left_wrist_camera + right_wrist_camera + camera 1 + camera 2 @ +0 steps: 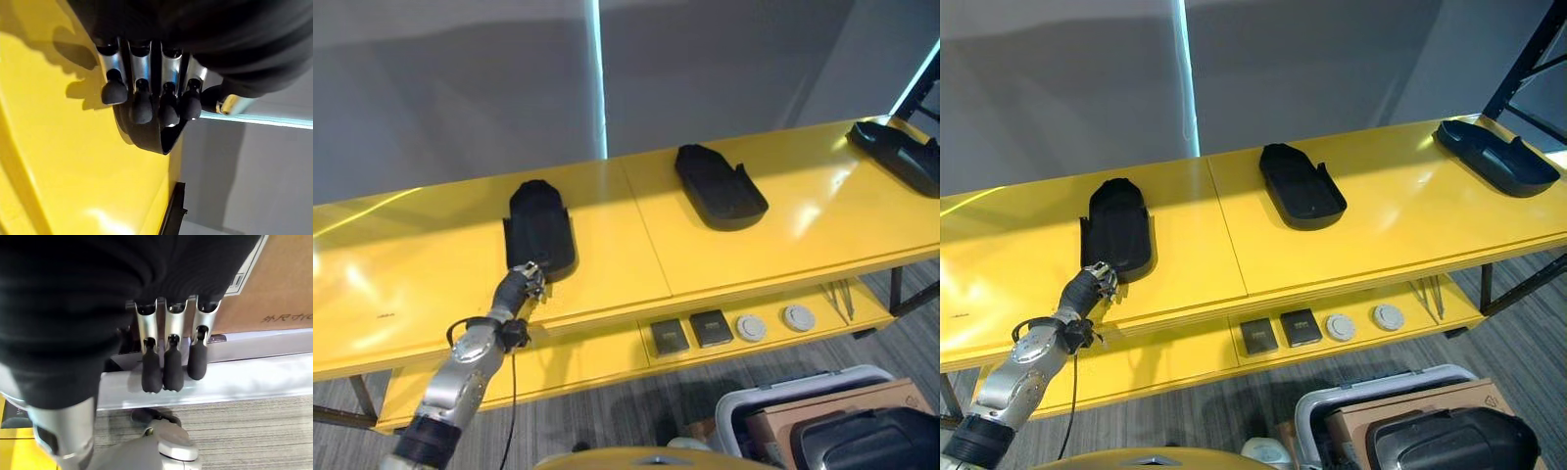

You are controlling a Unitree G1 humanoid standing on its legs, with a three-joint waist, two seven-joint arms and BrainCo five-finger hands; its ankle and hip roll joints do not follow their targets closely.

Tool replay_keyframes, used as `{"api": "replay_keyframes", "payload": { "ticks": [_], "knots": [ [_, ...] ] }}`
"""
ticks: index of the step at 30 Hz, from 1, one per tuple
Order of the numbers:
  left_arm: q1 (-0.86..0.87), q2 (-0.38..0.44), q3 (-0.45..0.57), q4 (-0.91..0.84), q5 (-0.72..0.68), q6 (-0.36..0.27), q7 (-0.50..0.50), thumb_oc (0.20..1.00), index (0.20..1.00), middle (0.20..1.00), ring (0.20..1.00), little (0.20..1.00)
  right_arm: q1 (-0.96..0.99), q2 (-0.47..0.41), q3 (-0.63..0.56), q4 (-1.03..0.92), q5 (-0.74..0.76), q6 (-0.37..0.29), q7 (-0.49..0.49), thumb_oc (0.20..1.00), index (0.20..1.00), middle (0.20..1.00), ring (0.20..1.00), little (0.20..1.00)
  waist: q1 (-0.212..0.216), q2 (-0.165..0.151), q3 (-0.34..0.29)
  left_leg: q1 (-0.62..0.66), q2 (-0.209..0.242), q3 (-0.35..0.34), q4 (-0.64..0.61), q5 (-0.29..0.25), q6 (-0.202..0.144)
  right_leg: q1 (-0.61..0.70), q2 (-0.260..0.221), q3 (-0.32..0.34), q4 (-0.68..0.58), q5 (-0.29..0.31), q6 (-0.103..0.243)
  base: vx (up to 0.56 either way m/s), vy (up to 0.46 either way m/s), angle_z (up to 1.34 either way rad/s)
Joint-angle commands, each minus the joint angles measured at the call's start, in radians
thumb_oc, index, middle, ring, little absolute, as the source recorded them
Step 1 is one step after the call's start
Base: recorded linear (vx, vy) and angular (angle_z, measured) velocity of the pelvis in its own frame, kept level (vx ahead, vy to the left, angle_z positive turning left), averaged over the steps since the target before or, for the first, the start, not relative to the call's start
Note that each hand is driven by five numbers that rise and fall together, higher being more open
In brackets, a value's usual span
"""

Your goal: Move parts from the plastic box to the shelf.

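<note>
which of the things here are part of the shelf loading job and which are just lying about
Job:
- three black parts on the yellow shelf: left part, middle part, right part
- left hand at the left part's near end
- plastic box on the floor, more parts inside
- right hand by the box rim

Lying about:
- two dark square pads
- two round discs
- tweezers, lower shelf

Right hand [168,350], fingers hanging relaxed before plastic box [254,374] rim
</note>
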State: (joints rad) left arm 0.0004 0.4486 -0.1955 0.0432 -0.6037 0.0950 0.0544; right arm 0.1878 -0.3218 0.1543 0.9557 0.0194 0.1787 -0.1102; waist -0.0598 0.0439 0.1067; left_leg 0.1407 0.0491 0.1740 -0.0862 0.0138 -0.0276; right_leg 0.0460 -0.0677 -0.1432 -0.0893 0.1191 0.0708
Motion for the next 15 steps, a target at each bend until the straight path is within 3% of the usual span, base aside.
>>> {"api": "replay_keyframes", "payload": {
  "ticks": [1, 15],
  "knots": [
    [-0.116, -0.005, 0.066, 0.027, 0.047, -0.081, 0.022, 0.2, 0.2, 0.2, 0.2, 0.2, -0.027, -0.013, 0.037, 0.01, -0.036, 0.009, 0.007, 1.0, 1.0, 1.0, 1.0, 1.0, -0.012, -0.024, 0.01, -0.02, 0.067, 0.034, 0.012, 0.047, -0.036, 0.05, -0.073, -0.001, 0.015, -0.019, 0.085, 0.0, 0.0, 0.0],
    [-0.172, -0.019, 0.058, 0.092, 0.062, -0.101, 0.048, 0.2, 0.2, 0.2, 0.2, 0.2, -0.034, -0.012, 0.042, 0.02, -0.049, 0.008, 0.017, 1.0, 1.0, 1.0, 1.0, 1.0, -0.026, -0.03, 0.005, -0.013, 0.072, 0.045, 0.015, 0.045, -0.036, 0.054, -0.069, 0.01, 0.016, -0.023, 0.082, 0.0, -0.005, -0.03]
  ]
}}
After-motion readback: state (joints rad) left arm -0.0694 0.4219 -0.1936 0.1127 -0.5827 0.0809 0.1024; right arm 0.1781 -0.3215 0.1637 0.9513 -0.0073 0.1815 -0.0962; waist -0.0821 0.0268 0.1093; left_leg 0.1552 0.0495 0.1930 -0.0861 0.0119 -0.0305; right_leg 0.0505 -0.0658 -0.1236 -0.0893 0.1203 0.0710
